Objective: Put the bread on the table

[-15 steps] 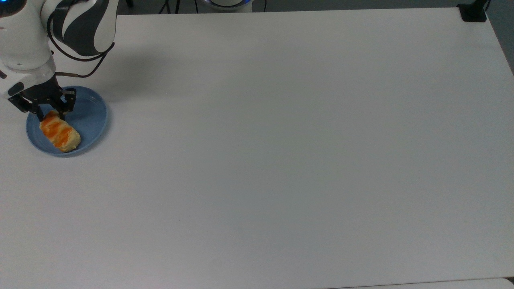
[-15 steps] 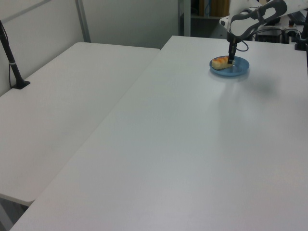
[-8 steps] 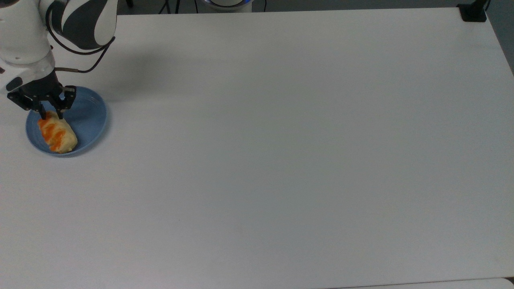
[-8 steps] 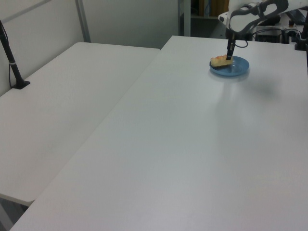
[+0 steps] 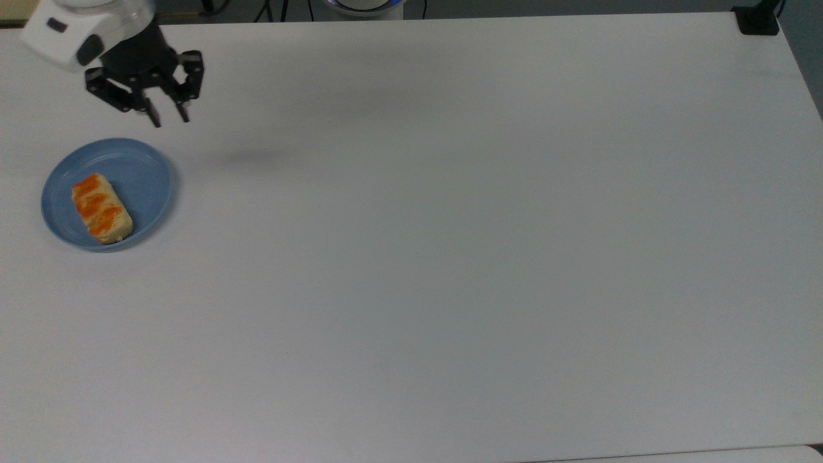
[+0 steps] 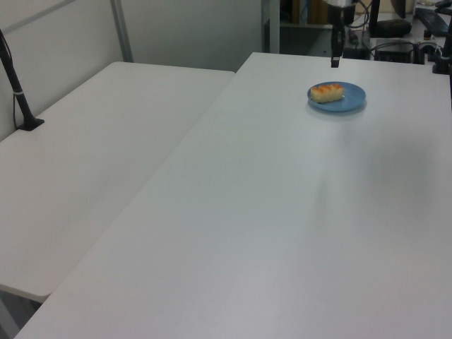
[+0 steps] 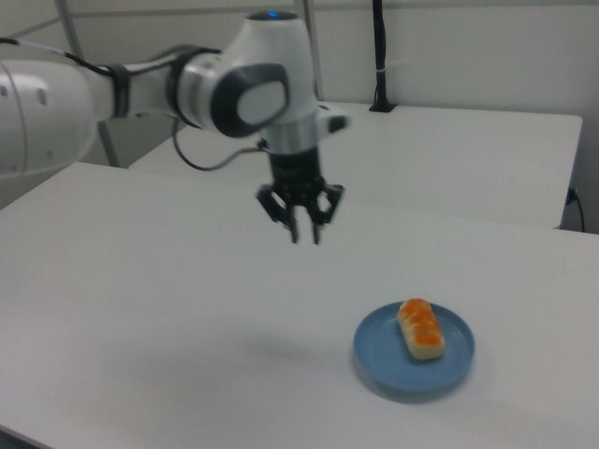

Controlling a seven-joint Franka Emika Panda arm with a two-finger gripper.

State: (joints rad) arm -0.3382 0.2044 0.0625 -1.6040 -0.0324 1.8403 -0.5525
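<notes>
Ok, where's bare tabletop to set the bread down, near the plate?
The bread lies on the blue plate. The table is bare from the plate's rim toward the top view's right and bottom. The gripper hangs past the plate's upper-right rim.

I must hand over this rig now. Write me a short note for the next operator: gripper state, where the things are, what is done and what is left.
Gripper: empty, fingers slightly apart, hanging in the air above the table, away from the plate.
Bread: lying on the blue plate, near the top view's left edge.
Done: nothing; the bread is not on the table yet.
Left: grasp the bread, lift it off the plate, set it on the bare tabletop, release.
</notes>
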